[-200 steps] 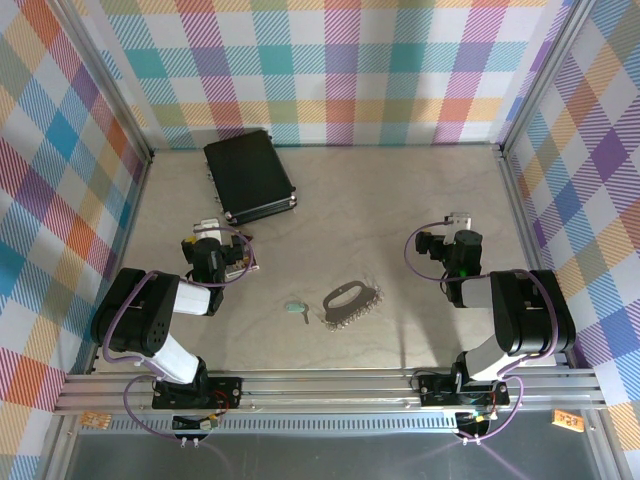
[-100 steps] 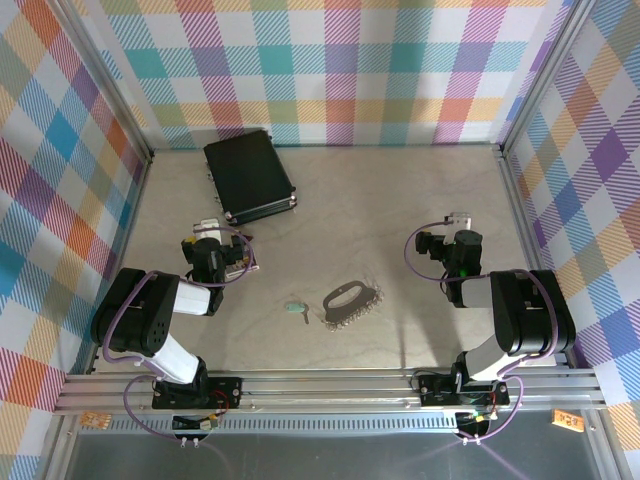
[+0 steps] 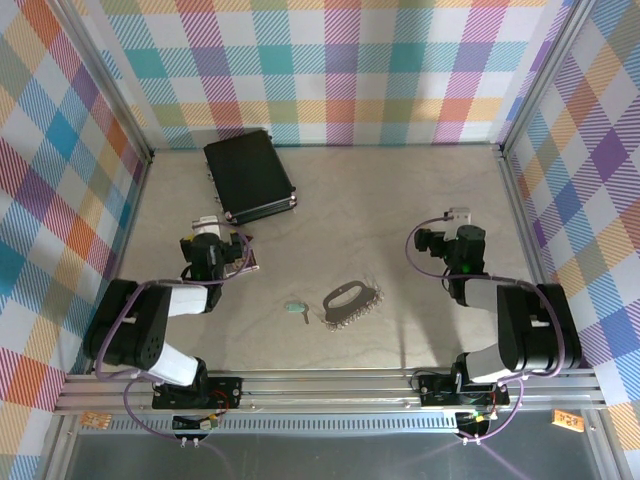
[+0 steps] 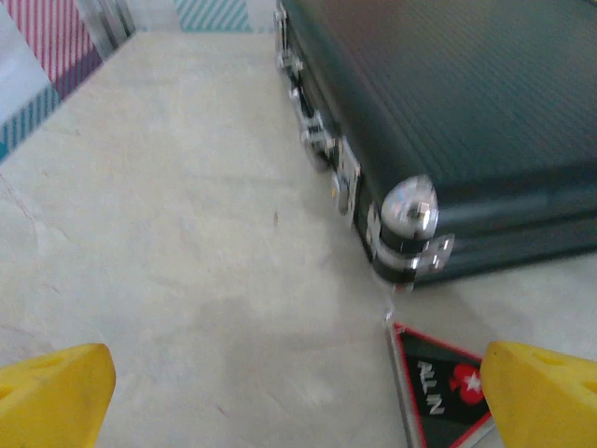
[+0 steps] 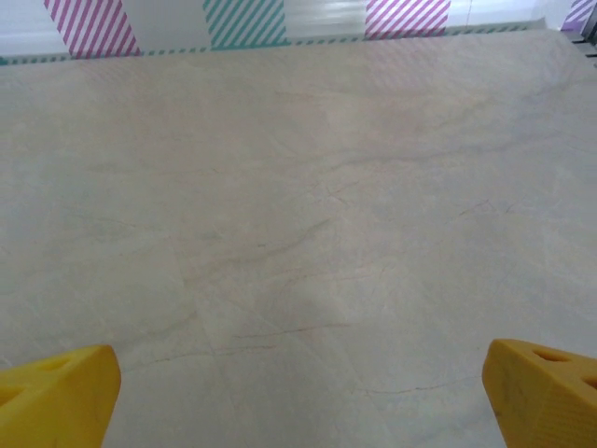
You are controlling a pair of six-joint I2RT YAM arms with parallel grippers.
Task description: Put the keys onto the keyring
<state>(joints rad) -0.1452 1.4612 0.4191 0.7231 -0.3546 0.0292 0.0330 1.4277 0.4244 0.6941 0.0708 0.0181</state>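
The key (image 3: 296,309), teal-headed with a short silver blade, lies flat on the table near the front middle. Just to its right lies the keyring (image 3: 352,300), a flat silver oval loop with small rings along one edge. My left gripper (image 3: 205,222) stands open well to the left and beyond the key, facing the black case. Its yellow fingertips (image 4: 51,392) sit wide apart with mostly bare table between them. Over bare table to the right of the keyring, my right gripper (image 3: 459,213) is open too, yellow fingertips (image 5: 546,392) spread wide and holding nothing.
A black rectangular case (image 3: 248,176) with silver latches lies at the back left, its corner (image 4: 410,210) close ahead of my left gripper. A black and red triangular "ALL IN" card (image 4: 438,392) lies by the left gripper's right finger. Chequered walls enclose the table.
Both arms have shifted slightly, each gripper rising a little. The jaws stayed open. Key and keyring have not moved.
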